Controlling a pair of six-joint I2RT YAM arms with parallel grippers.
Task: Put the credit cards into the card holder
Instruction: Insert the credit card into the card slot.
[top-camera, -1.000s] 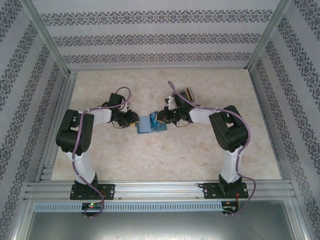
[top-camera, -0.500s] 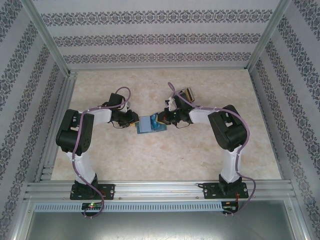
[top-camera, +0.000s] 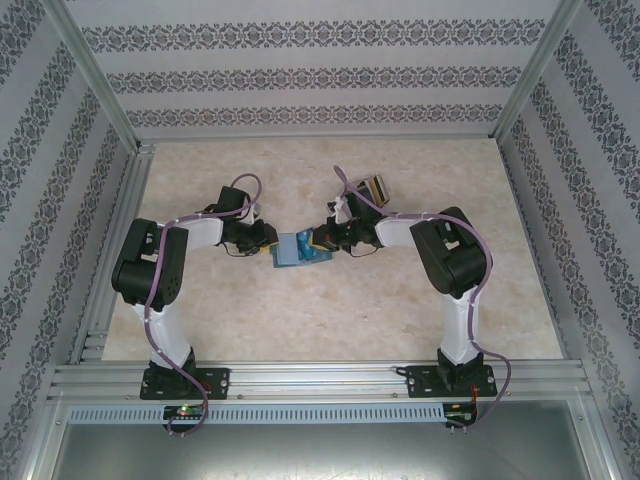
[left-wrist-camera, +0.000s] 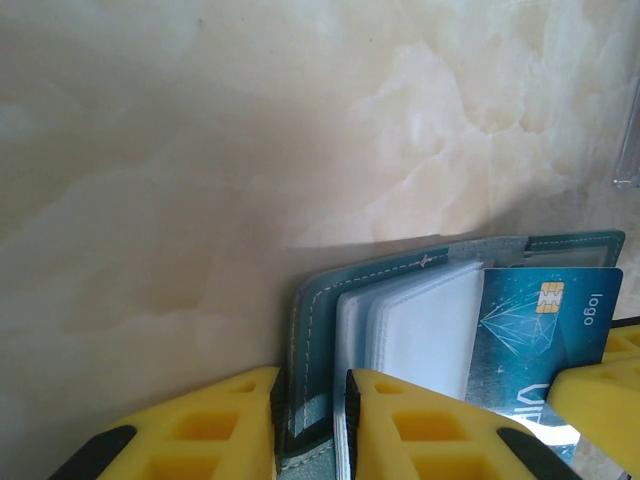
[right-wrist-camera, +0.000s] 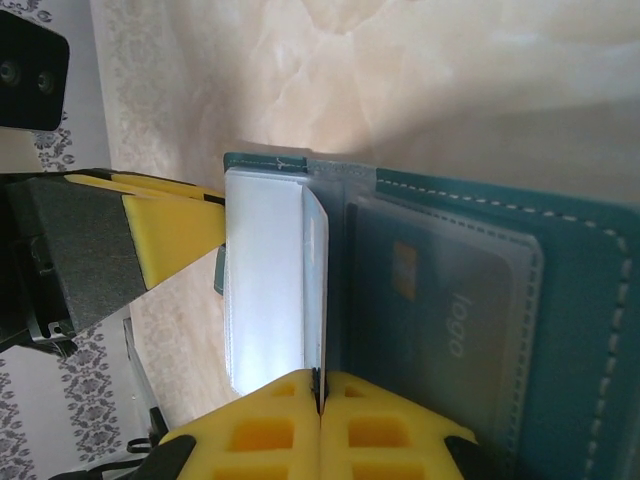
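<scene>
The teal card holder (top-camera: 296, 250) stands open on the table between both grippers. My left gripper (left-wrist-camera: 310, 388) is part open at its teal cover (left-wrist-camera: 312, 330), next to the white inner sleeves (left-wrist-camera: 420, 330). My right gripper (right-wrist-camera: 320, 385) is shut on the blue credit card (left-wrist-camera: 545, 325), which shows a chip and "logo". In the right wrist view this card (right-wrist-camera: 316, 260) is edge-on, wedged between the white sleeves (right-wrist-camera: 262, 280) and the teal half. Another card (right-wrist-camera: 450, 310) lies behind a see-through pocket there, its colour dulled. In the top view the grippers (top-camera: 266, 238) (top-camera: 322, 240) face each other.
The grey see-through card stand (top-camera: 375, 187) is behind the right wrist with striped cards in it. The marble tabletop (top-camera: 330, 310) stretches in front of the arms. Patterned walls and a metal frame (top-camera: 110, 250) enclose the table.
The right gripper has crept a little to the left towards the card holder with the blue card. The left arm and the card holder have stayed put.
</scene>
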